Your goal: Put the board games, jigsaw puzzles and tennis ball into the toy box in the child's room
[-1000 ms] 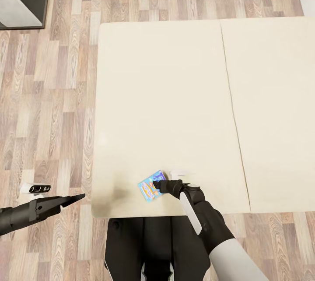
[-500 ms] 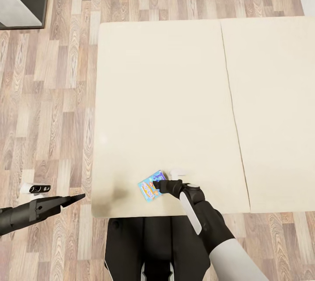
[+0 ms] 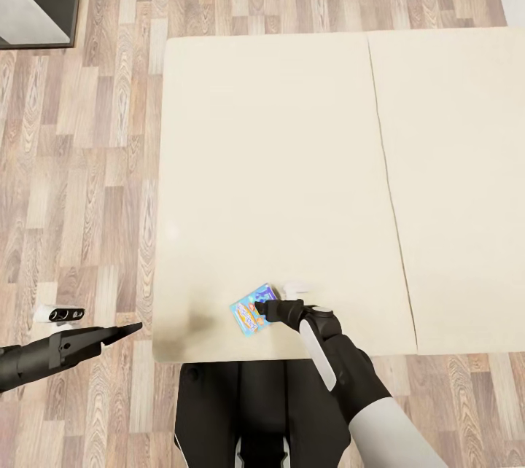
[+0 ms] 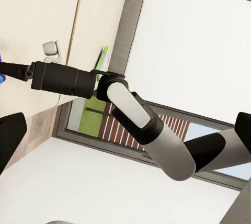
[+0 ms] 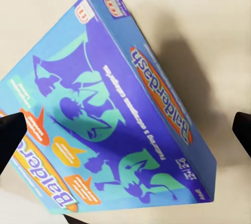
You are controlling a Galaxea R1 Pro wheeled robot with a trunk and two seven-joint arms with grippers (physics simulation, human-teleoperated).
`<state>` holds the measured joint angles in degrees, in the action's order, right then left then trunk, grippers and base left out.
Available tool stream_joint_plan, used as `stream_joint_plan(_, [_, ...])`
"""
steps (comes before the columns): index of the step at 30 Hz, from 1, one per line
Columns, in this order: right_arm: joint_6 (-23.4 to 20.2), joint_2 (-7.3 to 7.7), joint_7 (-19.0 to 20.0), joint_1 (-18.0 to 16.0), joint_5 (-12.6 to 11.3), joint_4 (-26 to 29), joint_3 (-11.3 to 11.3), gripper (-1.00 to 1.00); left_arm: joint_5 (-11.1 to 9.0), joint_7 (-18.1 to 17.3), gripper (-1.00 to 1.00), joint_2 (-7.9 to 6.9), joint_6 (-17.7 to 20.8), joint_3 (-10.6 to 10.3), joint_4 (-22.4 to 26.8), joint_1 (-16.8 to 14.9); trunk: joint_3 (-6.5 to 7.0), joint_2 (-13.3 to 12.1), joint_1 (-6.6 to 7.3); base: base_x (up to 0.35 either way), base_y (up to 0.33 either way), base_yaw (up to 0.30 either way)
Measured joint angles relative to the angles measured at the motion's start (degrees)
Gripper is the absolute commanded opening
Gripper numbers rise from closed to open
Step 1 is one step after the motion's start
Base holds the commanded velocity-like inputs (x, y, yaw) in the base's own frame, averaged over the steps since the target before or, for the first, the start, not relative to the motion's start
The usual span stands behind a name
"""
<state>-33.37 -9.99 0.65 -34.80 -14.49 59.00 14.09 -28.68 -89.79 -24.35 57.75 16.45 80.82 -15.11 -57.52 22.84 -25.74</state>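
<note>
A blue board game (image 3: 250, 311) lies flat near the front edge of the cream bed (image 3: 277, 162). My right gripper (image 3: 261, 305) is at the box's right edge and open. In the right wrist view the blue box (image 5: 110, 119) lies close ahead, with one dark fingertip (image 5: 10, 137) at each side of it. A small white object (image 3: 297, 286) rests on the mattress just behind the right wrist. My left gripper (image 3: 130, 327) hangs open over the floor left of the bed, holding nothing. The toy box, jigsaw puzzles and tennis ball are out of view.
Wood floor (image 3: 87, 162) surrounds the bed on the left and far sides. A dark grey piece of furniture (image 3: 36, 1) stands at the far left corner. The left wrist view looks across the bed to a grey headboard (image 4: 133, 20) and a window (image 4: 104, 124).
</note>
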Motion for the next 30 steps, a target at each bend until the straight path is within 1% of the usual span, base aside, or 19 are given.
stream_joint_plan(9, [0.04, 0.0, 0.01, 0.0, 0.11, -0.05, 0.0, 1.0, 0.01, 0.0, 1.0, 0.02, 0.0, 0.0, 0.0, 0.01, 0.0, 0.0, 0.0, 0.0, 0.004, 0.0])
stream_joint_plan(14, [-0.31, 0.02, -0.41, -0.01, 1.24, 0.0, -0.04, 1.0, -0.01, 0.01, 1.0, 0.01, 0.03, 0.03, -0.01, 0.04, 0.01, 0.02, 0.02, 0.0, 0.069, 0.0])
stream_joint_plan(27, [-0.21, 0.01, -0.31, -0.01, 0.97, -0.01, -0.01, 1.0, -0.01, 0.01, 1.0, 0.03, 0.07, 0.02, 0.0, 0.03, 0.01, 0.02, 0.02, 0.0, 0.011, 0.0])
stream_joint_plan(30, [-0.31, 0.02, -0.45, -0.01, 1.44, 0.01, 0.02, 1.0, -0.01, 0.02, 1.0, 0.02, 0.08, 0.04, 0.04, 0.04, 0.01, 0.02, 0.03, 0.0, 0.095, 0.0])
